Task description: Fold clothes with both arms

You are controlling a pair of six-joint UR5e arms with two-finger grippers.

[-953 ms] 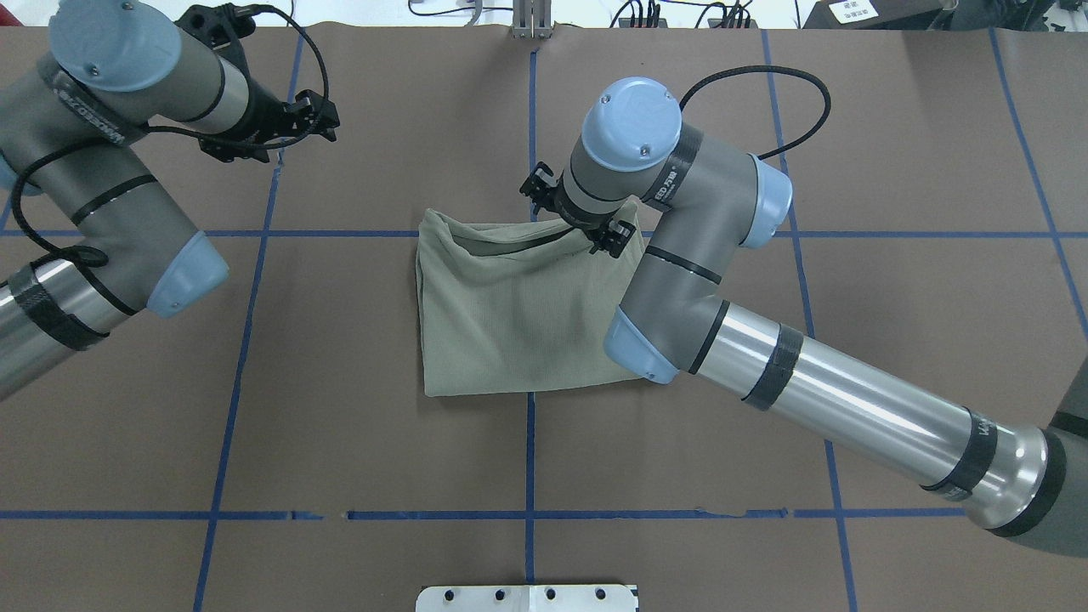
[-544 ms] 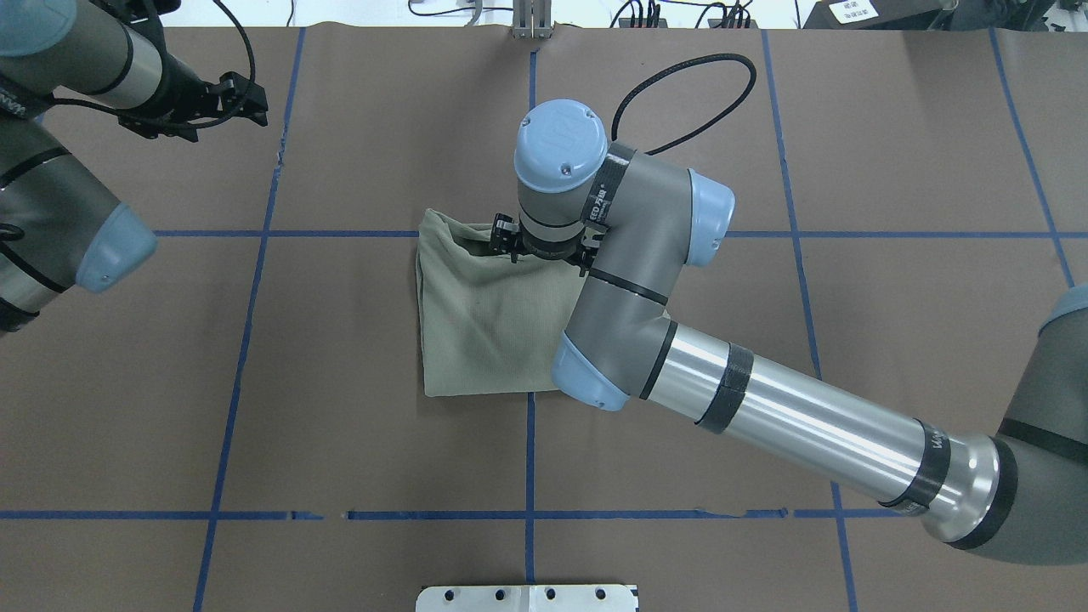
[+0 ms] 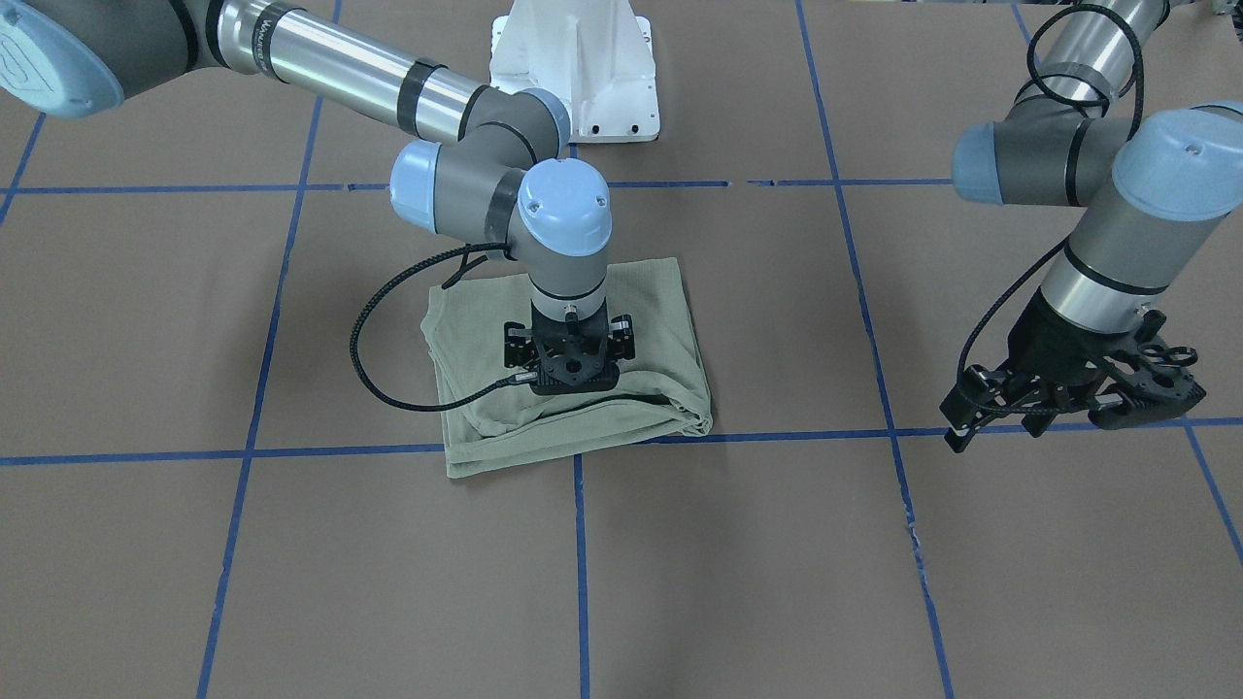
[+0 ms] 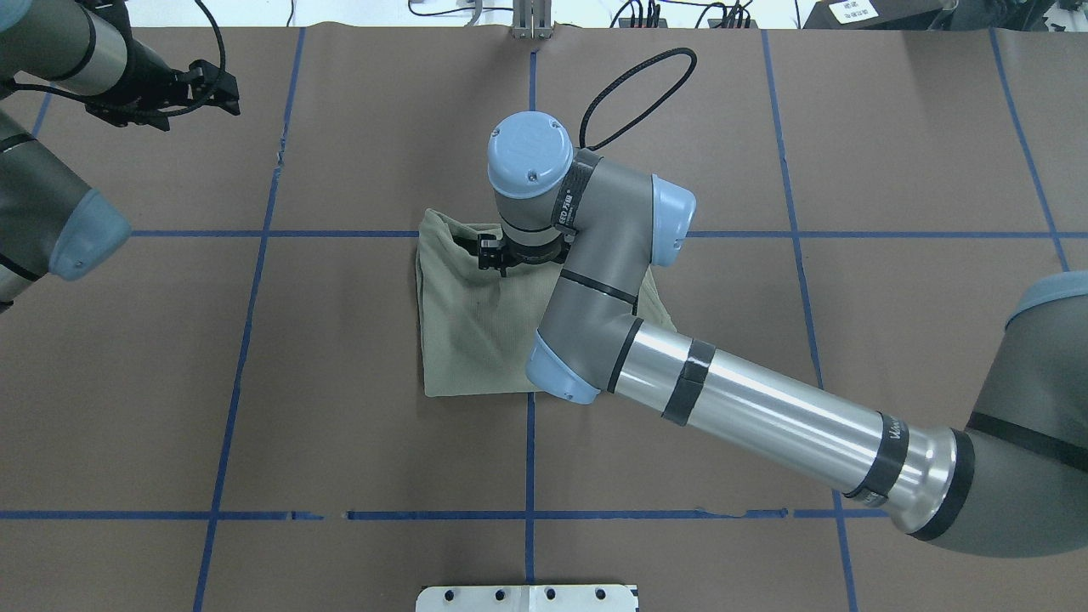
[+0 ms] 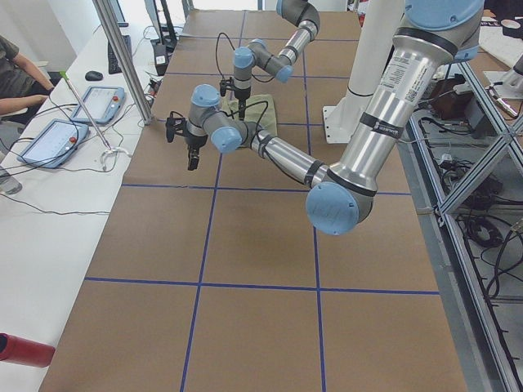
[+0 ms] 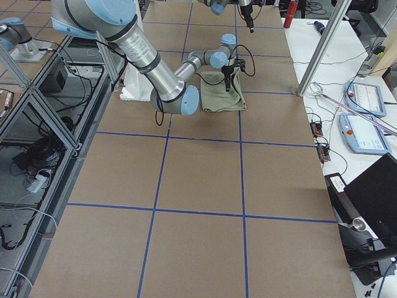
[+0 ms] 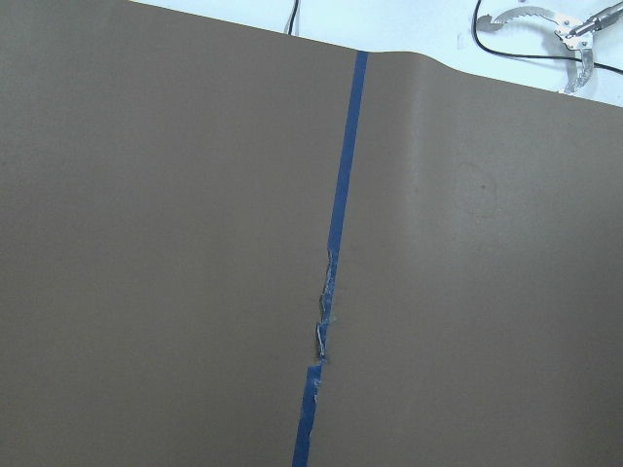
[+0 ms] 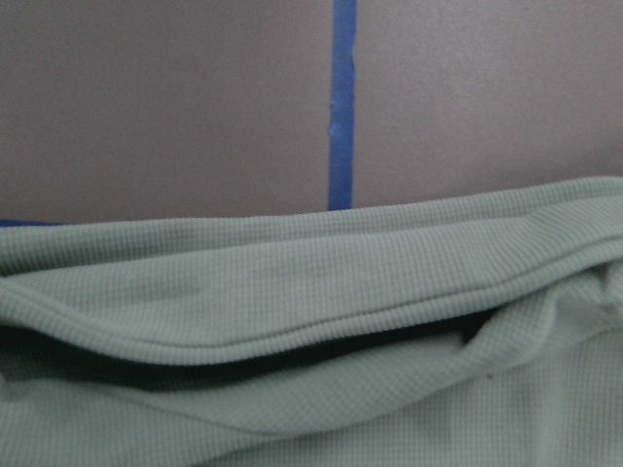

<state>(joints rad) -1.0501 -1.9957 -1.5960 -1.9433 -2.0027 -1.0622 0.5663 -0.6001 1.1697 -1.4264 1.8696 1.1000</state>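
Note:
The clothes are one sage-green knit shirt [image 3: 660, 320] [image 4: 472, 331], folded into a rough square at the table's middle. My right gripper [image 3: 568, 383] [image 4: 514, 255] points straight down onto its far edge; its fingers are open. The lower half of the right wrist view is filled with ribbed fabric [image 8: 311, 282], one layer raised over a dark gap. My left gripper [image 3: 961, 422] [image 4: 228, 92] hangs open over bare paper, far off to the shirt's left at the table's far side, holding nothing.
Brown paper with a blue tape grid [image 4: 529, 459] covers the table. A torn tape strip [image 7: 321, 331] lies under the left wrist. The white pedestal base [image 3: 573, 58] stands at the robot's side. A person [image 5: 12, 73] sits at a side bench with tablets [image 5: 98, 102].
The right gripper has moved a little in towards the shirt's middle, lowering and turning as it went. The left arm has pulled back further to the left and the far side.

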